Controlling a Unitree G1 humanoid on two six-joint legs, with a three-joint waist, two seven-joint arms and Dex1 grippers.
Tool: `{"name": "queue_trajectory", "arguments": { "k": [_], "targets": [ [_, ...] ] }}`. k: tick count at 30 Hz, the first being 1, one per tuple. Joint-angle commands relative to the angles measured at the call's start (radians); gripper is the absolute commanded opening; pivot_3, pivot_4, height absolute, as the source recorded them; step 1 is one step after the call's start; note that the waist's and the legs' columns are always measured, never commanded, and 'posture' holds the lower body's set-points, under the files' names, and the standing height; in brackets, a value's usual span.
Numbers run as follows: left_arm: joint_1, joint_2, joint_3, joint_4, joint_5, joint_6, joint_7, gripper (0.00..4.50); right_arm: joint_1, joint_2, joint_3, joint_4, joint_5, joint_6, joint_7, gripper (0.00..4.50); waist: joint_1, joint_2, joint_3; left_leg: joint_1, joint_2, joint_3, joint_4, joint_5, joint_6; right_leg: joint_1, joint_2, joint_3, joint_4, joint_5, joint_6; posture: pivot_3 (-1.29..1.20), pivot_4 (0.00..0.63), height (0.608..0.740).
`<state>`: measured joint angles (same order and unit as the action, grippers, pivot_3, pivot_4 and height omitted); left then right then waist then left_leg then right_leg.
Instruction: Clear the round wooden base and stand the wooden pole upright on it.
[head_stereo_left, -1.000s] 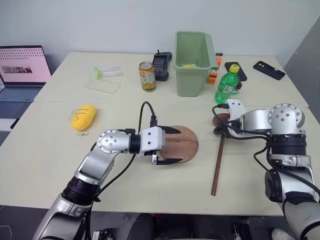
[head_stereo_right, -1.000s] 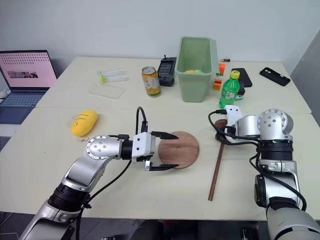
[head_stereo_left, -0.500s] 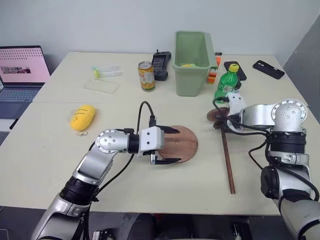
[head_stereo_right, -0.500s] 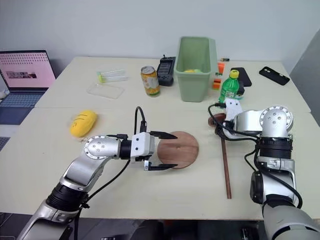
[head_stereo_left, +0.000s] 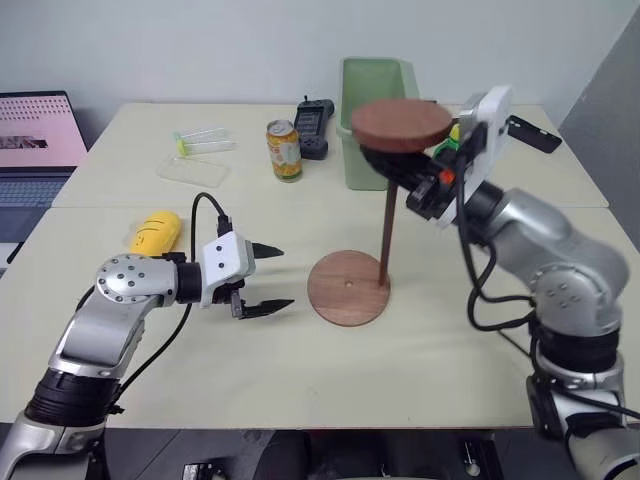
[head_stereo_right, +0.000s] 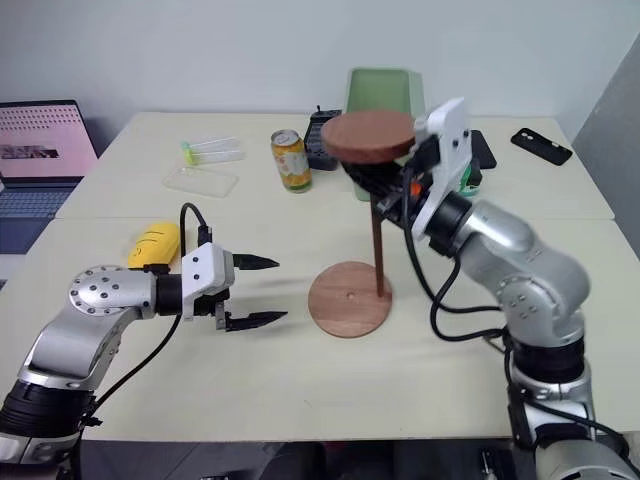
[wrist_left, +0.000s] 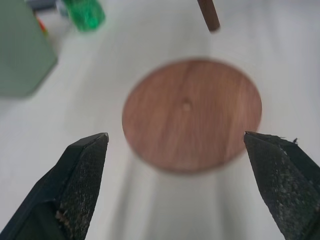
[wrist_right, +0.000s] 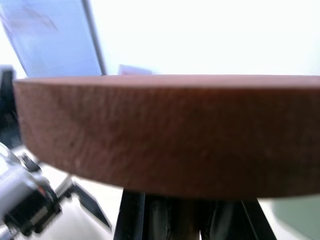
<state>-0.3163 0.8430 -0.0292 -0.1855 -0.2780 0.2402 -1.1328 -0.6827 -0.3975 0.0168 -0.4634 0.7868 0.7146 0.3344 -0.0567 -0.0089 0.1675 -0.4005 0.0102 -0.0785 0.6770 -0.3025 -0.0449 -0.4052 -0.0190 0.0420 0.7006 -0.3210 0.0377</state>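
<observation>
Directly below the right gripper, the wooden pole hangs close to vertical, its disc end uppermost and level, its bare lower end near the right edge of the round wooden base, off the centre hole; contact with the base cannot be confirmed. The right gripper's fingers are pressed together on the rod just under the disc. To the left of the base and apart from it, the left gripper points at the disc with its fingers spread wide and nothing between them. The base lies flat on the table with nothing on it. Judged from its look, the pole is stiff, light and top-heavy with the disc uppermost, and its smooth round shaft may twist in a pinch. A hold high on the shaft suits lowering; steadying lower down would limit swing. The base appears light enough to slide if nudged.
</observation>
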Motion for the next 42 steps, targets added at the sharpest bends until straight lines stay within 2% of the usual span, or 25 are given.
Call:
{"name": "queue_trajectory", "arguments": {
  "k": [1, 7, 12, 21, 42],
  "targets": [
    [0.004, 0.039, 0.024, -0.032, 0.001, -0.026, -0.026, 4.5, -0.005, 0.076, 0.024, -0.026, -0.096, -0.192, 0.047, 0.27, 0.0, 0.0, 0.0, 0.0, 0.0, 0.0, 0.0, 0.0, 0.0, 0.0, 0.0, 0.0, 0.001, 0.0, 0.0, 0.0, 0.15, 0.74],
    [-0.008, 0.048, 0.021, -0.049, -0.019, 0.002, -0.034, 4.5, 0.017, 0.187, 0.076, 0.059, -0.23, -0.357, 0.071, 0.27, 0.0, 0.0, 0.0, 0.001, -0.001, 0.0, 0.001, 0.0, -0.001, 0.0, 0.001, 0.0, 0.003, 0.0, 0.0, 0.0, 0.15, 0.74],
    [-0.005, 0.042, 0.016, -0.059, -0.025, 0.017, -0.038, 4.5, 0.053, 0.231, 0.103, 0.079, -0.269, -0.397, 0.096, 0.27, 0.0, 0.0, 0.0, 0.001, 0.0, 0.0, 0.001, 0.001, -0.001, 0.0, 0.0, 0.0, 0.003, 0.0, 0.0, 0.0, 0.15, 0.74],
    [-0.009, 0.027, -0.009, -0.062, -0.023, 0.01, -0.041, 4.5, 0.086, 0.197, 0.104, 0.057, -0.25, -0.332, 0.141, 0.27, 0.0, 0.0, 0.0, 0.001, 0.0, 0.0, 0.001, 0.001, -0.001, 0.0, 0.0, 0.0, 0.003, 0.0, 0.0, 0.0, 0.15, 0.74],
    [-0.019, 0.005, -0.036, -0.015, -0.005, -0.041, -0.057, 4.5, 0.134, 0.191, 0.116, 0.087, -0.294, -0.34, 0.169, 0.27, 0.0, 0.0, 0.0, 0.002, 0.0, 0.0, 0.002, 0.0, -0.001, 0.0, 0.0, 0.001, 0.004, 0.0, 0.0, 0.0, 0.15, 0.74]
  ]
}}
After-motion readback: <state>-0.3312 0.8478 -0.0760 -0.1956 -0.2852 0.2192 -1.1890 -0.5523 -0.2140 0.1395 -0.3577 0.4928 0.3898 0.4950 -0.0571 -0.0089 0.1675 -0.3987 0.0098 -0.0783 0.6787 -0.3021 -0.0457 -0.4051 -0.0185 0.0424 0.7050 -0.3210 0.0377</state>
